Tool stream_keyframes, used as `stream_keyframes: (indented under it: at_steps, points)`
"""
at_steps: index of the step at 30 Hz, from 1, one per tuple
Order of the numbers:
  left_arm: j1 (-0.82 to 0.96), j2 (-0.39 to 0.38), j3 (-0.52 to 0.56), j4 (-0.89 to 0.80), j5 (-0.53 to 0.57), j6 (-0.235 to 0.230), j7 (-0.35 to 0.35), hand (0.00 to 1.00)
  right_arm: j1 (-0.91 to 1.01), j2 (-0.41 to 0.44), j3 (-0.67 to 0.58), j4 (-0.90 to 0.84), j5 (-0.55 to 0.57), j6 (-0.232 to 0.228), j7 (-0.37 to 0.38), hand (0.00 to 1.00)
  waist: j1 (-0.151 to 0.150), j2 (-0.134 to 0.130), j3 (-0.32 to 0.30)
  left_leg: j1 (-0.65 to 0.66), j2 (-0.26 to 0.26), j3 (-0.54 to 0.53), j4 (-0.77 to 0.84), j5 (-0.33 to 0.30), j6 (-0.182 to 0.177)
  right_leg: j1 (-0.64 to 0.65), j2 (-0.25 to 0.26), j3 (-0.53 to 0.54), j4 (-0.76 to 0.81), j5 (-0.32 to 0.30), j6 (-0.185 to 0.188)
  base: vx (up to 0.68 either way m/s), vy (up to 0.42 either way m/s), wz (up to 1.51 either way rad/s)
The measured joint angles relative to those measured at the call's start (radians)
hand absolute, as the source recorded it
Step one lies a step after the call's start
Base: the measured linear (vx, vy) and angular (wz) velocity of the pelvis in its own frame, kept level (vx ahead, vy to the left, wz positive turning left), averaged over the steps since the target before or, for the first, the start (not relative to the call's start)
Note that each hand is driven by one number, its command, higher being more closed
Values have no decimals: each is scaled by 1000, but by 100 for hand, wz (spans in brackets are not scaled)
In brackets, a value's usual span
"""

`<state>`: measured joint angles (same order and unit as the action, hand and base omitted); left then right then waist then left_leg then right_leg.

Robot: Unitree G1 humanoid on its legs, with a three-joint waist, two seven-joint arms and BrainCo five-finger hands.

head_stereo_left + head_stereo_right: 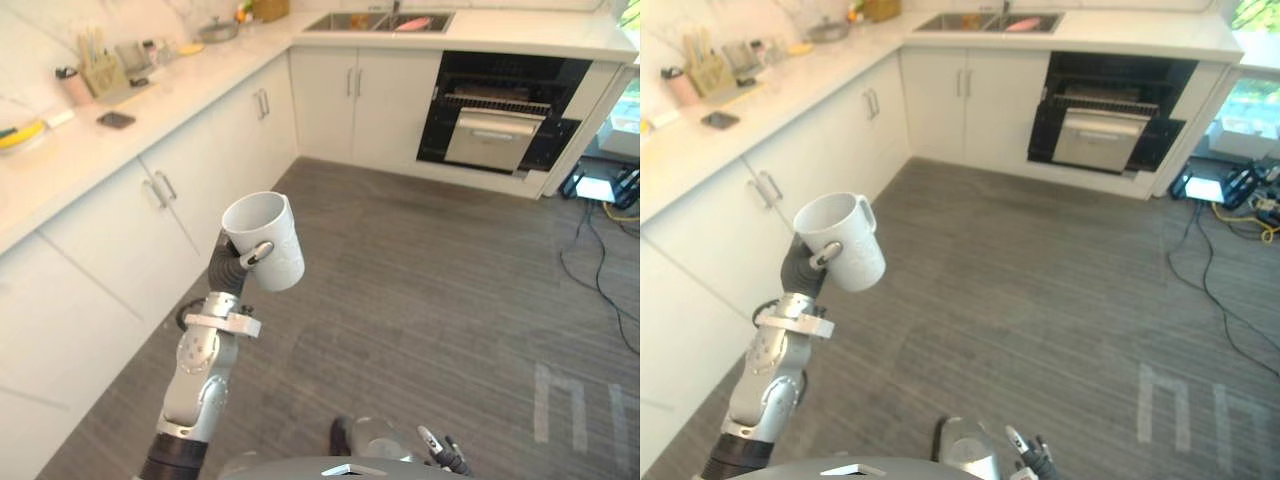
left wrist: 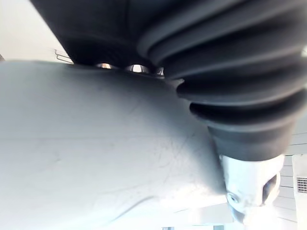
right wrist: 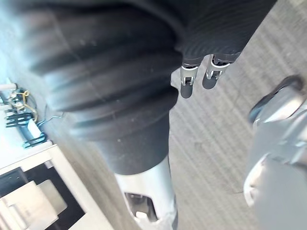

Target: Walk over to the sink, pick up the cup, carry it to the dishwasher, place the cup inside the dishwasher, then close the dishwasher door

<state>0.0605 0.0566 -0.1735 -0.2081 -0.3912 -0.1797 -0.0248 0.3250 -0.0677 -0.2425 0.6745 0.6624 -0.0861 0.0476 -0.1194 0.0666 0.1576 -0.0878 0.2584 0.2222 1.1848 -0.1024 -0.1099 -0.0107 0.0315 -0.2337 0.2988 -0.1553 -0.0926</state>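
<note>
The left hand (image 1: 240, 264) grips the white cup (image 1: 270, 240) with curled fingers, left of centre. The right hand (image 3: 186, 82) hangs low with loose, straight fingers. Bare grey floor (image 1: 430, 290) stretches to the open dishwasher (image 1: 495, 125) at upper right, beside the sink (image 1: 380, 22) at the top edge.

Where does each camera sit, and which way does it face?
Left eye view: on the head, looking down across the floor to the open dishwasher; left hand holds the white cup.
Right eye view: beside it, same scene; both share cup, dishwasher, sink.
Left wrist view: on that wrist, close against the cup; hand's cover shows.
Right wrist view: on that wrist, facing the floor; right hand hangs relaxed.
</note>
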Motion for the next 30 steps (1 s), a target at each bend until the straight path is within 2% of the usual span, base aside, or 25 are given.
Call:
stream_keyframes:
  at_steps: [2,3,4,6,7,8,10,11,12,13,14,15,16,17,18,19,20,21,22,24,25,27,28,29,30]
  points:
    - [15,0,14,-3,0,0,6,100,-45,-27,25,-3,21,-8,-1,0,28,-5,0,-55,17,45,-117,-68,65,67,10,52,-47,-11,5,441,-85,-73]
    - [17,1,18,-5,0,0,8,100,-66,-31,28,-5,38,-14,-1,0,40,-7,-2,-67,15,61,-207,-86,69,74,10,75,-56,-14,8,481,-45,-116]
    - [29,4,25,-16,-1,-5,22,100,-131,-41,31,4,89,-26,-1,0,59,-9,-3,-64,-19,77,-629,-81,55,90,5,124,-82,-22,19,370,-3,-92]
    - [32,3,23,-15,-1,-8,21,100,-170,-45,34,9,99,-30,0,0,51,-8,-3,-69,-43,46,-905,-29,39,106,4,143,-92,-26,18,407,51,-54]
    - [37,2,18,-12,-1,-9,17,100,-185,-49,34,11,99,-49,-1,0,51,-8,-3,-118,-39,-23,-1033,-2,-1,122,10,164,-90,-41,27,451,105,-38]
    - [41,2,18,-2,-1,-16,17,100,-186,-51,34,16,99,-57,-1,0,55,-10,-2,-145,-32,-37,-1034,-2,-24,136,9,177,-87,-58,36,560,168,-44]
    - [41,3,19,46,-2,-30,13,100,-185,-57,30,54,99,-65,0,0,54,-8,-2,-156,-21,-23,-1035,8,-37,189,2,199,-87,-97,63,429,202,-36]
    - [39,3,19,83,-14,-38,1,100,-177,-65,17,80,99,-66,0,0,53,-6,-5,-147,-29,-23,-1032,27,-31,229,-11,215,-73,-143,86,486,319,-43]
    - [40,6,21,98,-34,-42,-12,100,-157,-68,-8,107,99,-66,-1,0,59,-12,-23,-130,-62,-55,-1021,68,-2,246,-39,225,-37,-214,106,584,448,-55]
    - [41,17,32,108,-42,-45,-26,100,-148,-60,-22,140,98,-63,-2,0,64,-51,-38,-123,-118,-68,-979,117,7,254,-98,231,2,-267,132,623,432,-59]
    - [41,24,48,119,-45,-45,-39,100,-127,-56,-43,174,97,-56,-2,0,66,-82,-64,-97,-169,-59,-969,124,8,249,-147,248,85,-289,167,653,425,-53]
    - [29,23,68,137,-47,-45,-45,100,-125,-46,-68,209,93,-38,-4,0,61,-97,-65,-69,-208,-54,-948,154,57,185,-196,247,277,-260,217,568,325,-31]
    - [20,27,75,145,-47,-44,-45,100,-112,-31,-80,212,90,-31,-4,0,56,-110,-64,-55,-229,-52,-928,132,76,157,-222,246,365,-222,245,544,359,7]
    - [-3,41,66,156,-48,-45,-52,100,-74,-2,-102,212,88,-23,-3,0,42,-131,-61,-19,-265,-57,-906,80,109,103,-260,228,531,-100,238,533,331,34]
    - [-19,54,48,158,-47,-45,-65,100,-46,18,-115,213,90,-22,-4,0,29,-129,-56,34,-284,-70,-922,45,128,51,-293,204,658,98,218,513,304,29]
    - [-27,53,41,158,-45,-46,-70,100,-40,24,-112,213,90,-20,-3,0,27,-113,-46,65,-285,-68,-932,31,134,21,-300,203,711,143,200,454,278,0]
    - [-43,61,35,161,-37,-47,-70,100,-37,29,-97,212,88,-19,-3,0,23,-106,-41,117,-281,-63,-955,7,149,-49,-298,187,781,31,152,399,243,-24]
    - [-58,71,32,161,-36,-54,-63,100,-30,33,-68,207,88,-21,-2,0,11,-99,-43,157,-278,-57,-988,-12,155,-132,-262,180,770,-46,137,378,216,-21]
    - [-69,79,25,162,-37,-63,-57,100,-31,40,-59,203,88,-26,-1,0,2,-99,-43,172,-277,-58,-1001,-21,158,-173,-234,181,737,-70,136,365,137,-1]
    - [-114,91,-16,160,-37,-72,-45,100,-7,83,-53,155,89,-46,1,0,-17,-102,-41,226,-277,-63,-1031,-59,157,-287,-163,126,509,-90,145,380,59,21]
    - [-118,89,-27,157,-36,-72,-45,100,4,90,-53,145,88,-48,3,0,-19,-102,-39,250,-277,-60,-1036,-70,156,-294,-157,85,441,-81,148,433,34,2]
    - [-118,87,-51,132,-24,-72,-46,100,33,99,-34,124,89,-53,18,0,-13,-105,-36,324,-277,-25,-1040,-117,139,-291,-145,-50,250,-6,131,448,35,-28]
    - [-117,85,-54,101,-17,-72,-48,100,35,98,-16,123,91,-58,32,0,-7,-109,-41,372,-285,-1,-1038,-159,128,-282,-145,-135,143,64,119,599,29,-45]
    - [-114,84,-57,60,-16,-78,-55,100,35,97,4,119,91,-65,38,0,2,-122,-50,411,-305,14,-1035,-204,117,-271,-148,-182,61,126,94,777,13,-45]
    - [-109,82,-58,43,-16,-85,-63,100,35,95,8,118,91,-65,38,0,4,-124,-56,430,-308,19,-1031,-231,110,-267,-148,-186,60,202,0,777,-4,-52]
